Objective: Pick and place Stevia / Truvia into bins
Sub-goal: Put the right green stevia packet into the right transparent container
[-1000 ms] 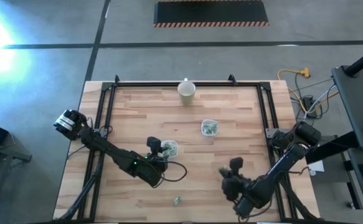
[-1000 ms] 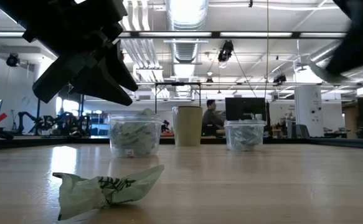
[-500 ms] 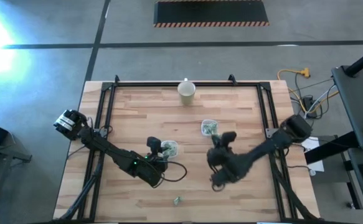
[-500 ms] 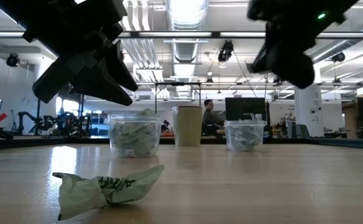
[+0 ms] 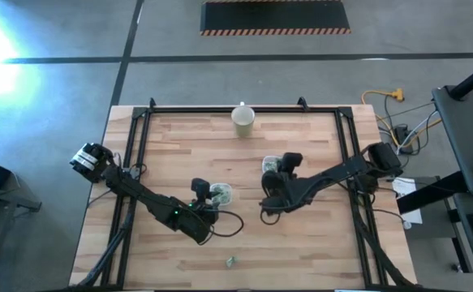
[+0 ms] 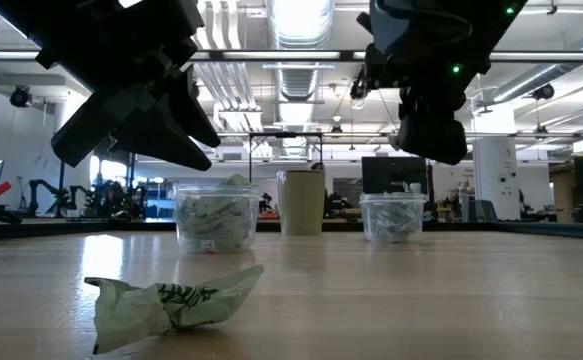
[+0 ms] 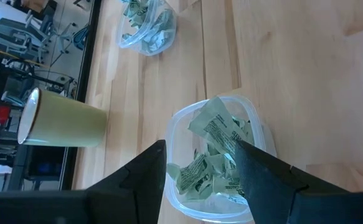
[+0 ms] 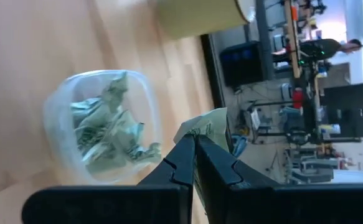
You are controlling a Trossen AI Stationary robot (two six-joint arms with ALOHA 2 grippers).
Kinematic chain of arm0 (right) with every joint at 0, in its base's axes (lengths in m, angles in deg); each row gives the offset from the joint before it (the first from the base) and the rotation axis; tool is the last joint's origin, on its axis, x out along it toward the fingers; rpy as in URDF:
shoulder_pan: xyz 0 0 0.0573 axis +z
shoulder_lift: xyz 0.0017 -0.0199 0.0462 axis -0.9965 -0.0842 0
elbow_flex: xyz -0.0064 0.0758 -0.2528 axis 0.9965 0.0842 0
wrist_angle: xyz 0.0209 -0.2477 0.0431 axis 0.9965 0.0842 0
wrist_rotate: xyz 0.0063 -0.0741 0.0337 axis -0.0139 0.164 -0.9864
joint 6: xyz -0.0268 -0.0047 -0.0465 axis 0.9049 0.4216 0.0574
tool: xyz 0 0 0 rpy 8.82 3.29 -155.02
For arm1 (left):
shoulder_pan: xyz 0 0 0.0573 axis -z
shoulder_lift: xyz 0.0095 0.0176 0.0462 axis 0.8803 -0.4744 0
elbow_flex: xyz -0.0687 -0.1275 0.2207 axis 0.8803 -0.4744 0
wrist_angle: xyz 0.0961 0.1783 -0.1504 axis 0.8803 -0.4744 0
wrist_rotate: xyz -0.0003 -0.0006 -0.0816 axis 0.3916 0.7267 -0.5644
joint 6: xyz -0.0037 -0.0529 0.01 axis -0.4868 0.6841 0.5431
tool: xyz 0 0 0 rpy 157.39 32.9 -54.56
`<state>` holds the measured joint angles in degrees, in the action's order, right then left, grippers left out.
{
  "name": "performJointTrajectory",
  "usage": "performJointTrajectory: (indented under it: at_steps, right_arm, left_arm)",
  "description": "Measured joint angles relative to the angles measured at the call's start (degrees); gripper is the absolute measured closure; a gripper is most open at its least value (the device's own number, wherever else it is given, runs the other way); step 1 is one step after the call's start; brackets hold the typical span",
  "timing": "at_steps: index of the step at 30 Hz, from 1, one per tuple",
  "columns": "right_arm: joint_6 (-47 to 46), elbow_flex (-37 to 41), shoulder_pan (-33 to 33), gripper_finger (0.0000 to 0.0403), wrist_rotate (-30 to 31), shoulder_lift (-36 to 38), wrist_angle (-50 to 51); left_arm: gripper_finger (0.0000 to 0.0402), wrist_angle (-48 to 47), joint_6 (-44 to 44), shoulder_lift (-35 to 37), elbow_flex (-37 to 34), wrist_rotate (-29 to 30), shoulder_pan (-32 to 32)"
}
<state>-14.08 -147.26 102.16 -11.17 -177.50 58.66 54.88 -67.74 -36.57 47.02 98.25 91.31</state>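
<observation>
Our right gripper (image 8: 193, 146), jaws pinched on a Stevia packet (image 8: 207, 126), hangs just beside the right-hand bin (image 8: 100, 121); our left gripper (image 7: 200, 168), jaws spread, waits over the other bin (image 7: 215, 158).

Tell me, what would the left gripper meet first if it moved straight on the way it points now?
Probably the packets in the clear bin directly ahead of the open left gripper; depth is hard to judge.

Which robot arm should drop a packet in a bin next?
Probably the right. The right gripper is shut on a packet beside its bin; the left gripper hangs open over the other bin.
</observation>
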Motion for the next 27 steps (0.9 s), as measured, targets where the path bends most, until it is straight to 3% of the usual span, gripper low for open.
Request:
performJointTrajectory:
  at_steps: [11,18,27]
  right_arm:
    - [13.0,1.1,-2.3,0.0394,-4.5,0.0,-10.3]
    - [13.5,2.9,-4.2,0.0395,-6.4,0.0,-11.4]
    - [16.8,5.0,-6.7,0.0395,-9.6,0.5,-16.6]
  left_arm:
    - [0.0228,-8.1,4.3,2.3,0.0,0.0,0.1]
    - [0.0228,-16.5,13.5,7.1,0.0,-0.1,1.2]
    - [0.0228,-17.5,15.0,9.7,-0.2,0.0,3.8]
